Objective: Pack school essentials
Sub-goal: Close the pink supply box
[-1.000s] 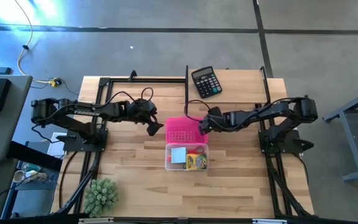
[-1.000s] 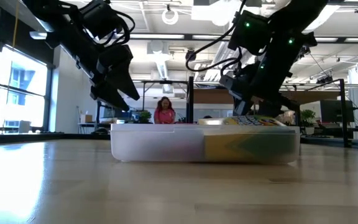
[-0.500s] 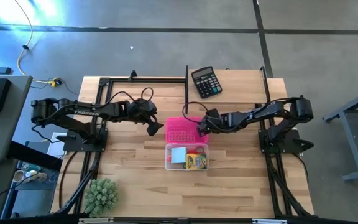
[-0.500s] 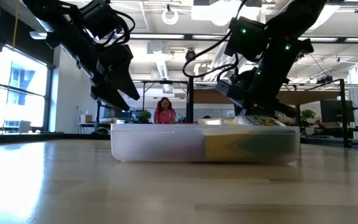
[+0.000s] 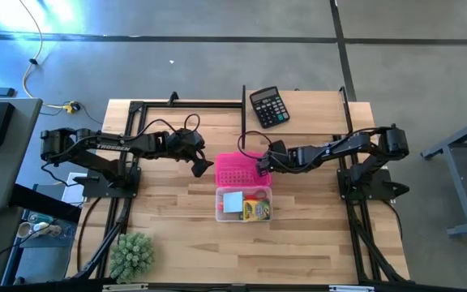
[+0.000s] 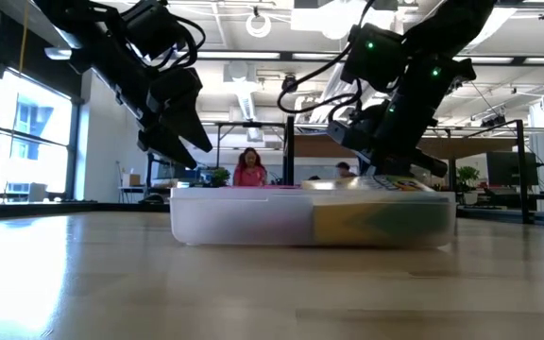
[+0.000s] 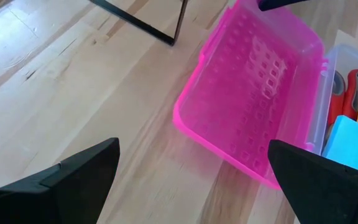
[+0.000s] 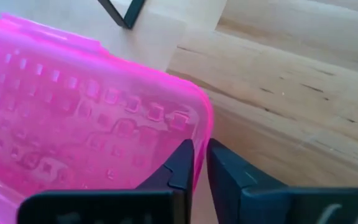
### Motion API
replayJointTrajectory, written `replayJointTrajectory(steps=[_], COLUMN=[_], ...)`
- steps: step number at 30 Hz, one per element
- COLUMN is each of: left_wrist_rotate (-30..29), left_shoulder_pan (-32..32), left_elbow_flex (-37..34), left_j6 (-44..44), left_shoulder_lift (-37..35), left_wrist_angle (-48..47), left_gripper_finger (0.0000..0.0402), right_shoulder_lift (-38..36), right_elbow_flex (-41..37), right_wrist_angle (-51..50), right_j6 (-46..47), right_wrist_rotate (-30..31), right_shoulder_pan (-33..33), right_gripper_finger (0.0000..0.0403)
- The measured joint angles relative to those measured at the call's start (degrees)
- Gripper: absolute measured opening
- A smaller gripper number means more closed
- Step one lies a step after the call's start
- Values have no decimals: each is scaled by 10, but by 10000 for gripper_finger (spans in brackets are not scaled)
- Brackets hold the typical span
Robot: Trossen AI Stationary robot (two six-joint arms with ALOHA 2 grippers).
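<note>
Pale wooden bench [image 5: 169, 235] carries a clear case [image 5: 243, 212] holding the crayon box [image 5: 256, 212], notepad [image 5: 233, 202] and scissors [image 5: 258, 195]. Its pink lid [image 5: 235, 170] lies flung back flat, hinge edge toward the case. Right claw [image 8: 199, 165] is clamped on the lid's outer corner, the case just beyond. Left claw [image 5: 200, 168] waits spread wide beside the lid's opposite edge.

Table [image 5: 169, 227]: you're looking at pale wood planks.
Lying on it: calculator [image 5: 268, 107] at twelve o'clock, clear case [image 5: 243, 204] centre, green plant [image 5: 131, 255] at seven o'clock.
</note>
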Motion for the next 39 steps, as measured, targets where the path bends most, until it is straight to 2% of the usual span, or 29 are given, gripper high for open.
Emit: replayJointTrajectory(steps=[5,20,29,35,39], left_wrist_rotate=[0,6,143,191,247], left_shoulder_pan=[0,0,3,24,34], left_elbow_flex=[0,0,0,0,0], left_j6=[2,6,50,45,27], left_shoulder_lift=[0,0,0,0,0], left_wrist_angle=[0,-4,-14,-11,11], left_gripper_finger=[400,400,400,400,400], right_shoulder_lift=[0,-1,-3,-3,-3], right_elbow_flex=[0,0,0,0,0], right_wrist_angle=[4,17,29,61,64], right_j6=[1,54,40,9,8], right_wrist_rotate=[11,76,134,190,232], right_shoulder_pan=[0,41,78,105,119], right_gripper_finger=[17,16,16,16,16])
